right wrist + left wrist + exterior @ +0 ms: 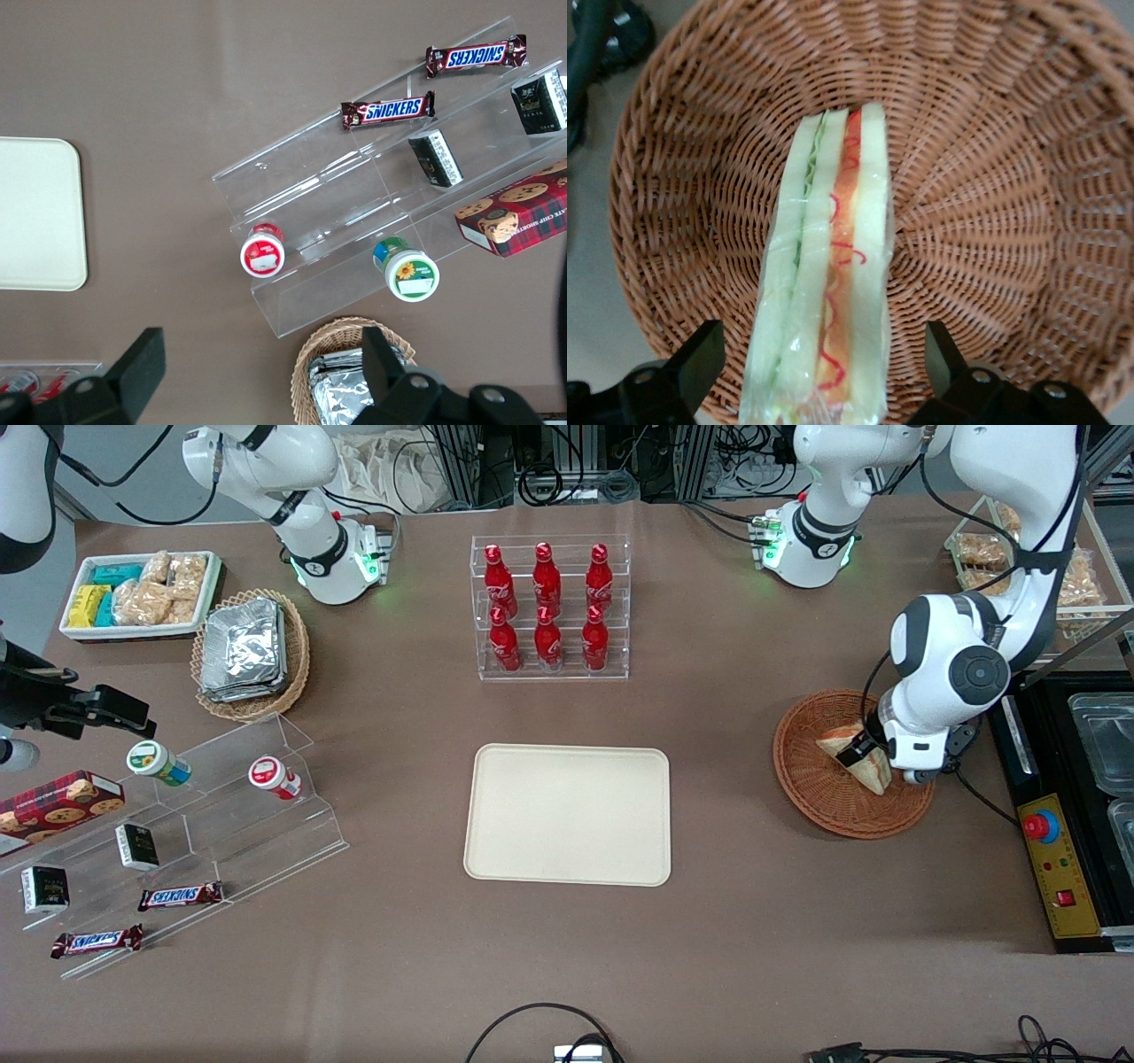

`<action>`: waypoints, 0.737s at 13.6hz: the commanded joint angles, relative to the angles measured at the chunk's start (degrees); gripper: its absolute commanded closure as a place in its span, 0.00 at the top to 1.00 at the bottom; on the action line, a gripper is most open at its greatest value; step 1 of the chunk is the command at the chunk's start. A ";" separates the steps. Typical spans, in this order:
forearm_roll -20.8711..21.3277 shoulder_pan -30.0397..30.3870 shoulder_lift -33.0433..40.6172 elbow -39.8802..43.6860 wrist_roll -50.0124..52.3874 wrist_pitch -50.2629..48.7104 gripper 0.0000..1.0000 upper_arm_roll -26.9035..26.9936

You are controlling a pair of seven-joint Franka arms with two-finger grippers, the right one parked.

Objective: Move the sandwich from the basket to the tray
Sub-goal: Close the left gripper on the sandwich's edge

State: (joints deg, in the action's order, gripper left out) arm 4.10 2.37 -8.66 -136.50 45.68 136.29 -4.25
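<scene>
Gripper down in the wicker basket, fingers apart on either side of the sandwich

At the parked arm's end of the table stands a clear stepped display [190, 824] with Snickers bars [180, 895] and small jars, its edge well apart from the tray [568, 815]; the cream tray lies flat in the middle with bare brown table [726, 921] all round its rim, nearer the front camera than the rack of red cola bottles [549, 607]. Open tabletop separates the tray's edge from the reddish-brown basket [828, 802] toward the working arm's end. The sandwich [828, 292] lies on the basket floor, filling edge up; the gripper [824, 372] sits over it, fingers [700, 354] spread with a gap at each bread face, inside the basket rim
</scene>
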 commanded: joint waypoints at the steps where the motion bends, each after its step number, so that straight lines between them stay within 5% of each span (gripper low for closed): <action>1: -0.23 0.09 -0.73 -1.40 0.90 2.40 1.00 0.11; 2: -0.23 0.09 -1.00 -1.22 0.90 2.66 0.94 0.03; 4: -0.23 0.09 -0.74 -1.05 0.81 2.58 0.30 0.11; 6: 0.20 0.09 -0.74 -0.96 0.64 2.23 0.00 0.03; 10: 0.38 0.01 1.10 0.09 0.20 0.13 0.00 0.03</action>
State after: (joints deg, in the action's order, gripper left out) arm 4.12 2.39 -9.68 -136.76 45.73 137.86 -4.14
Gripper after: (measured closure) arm 0.617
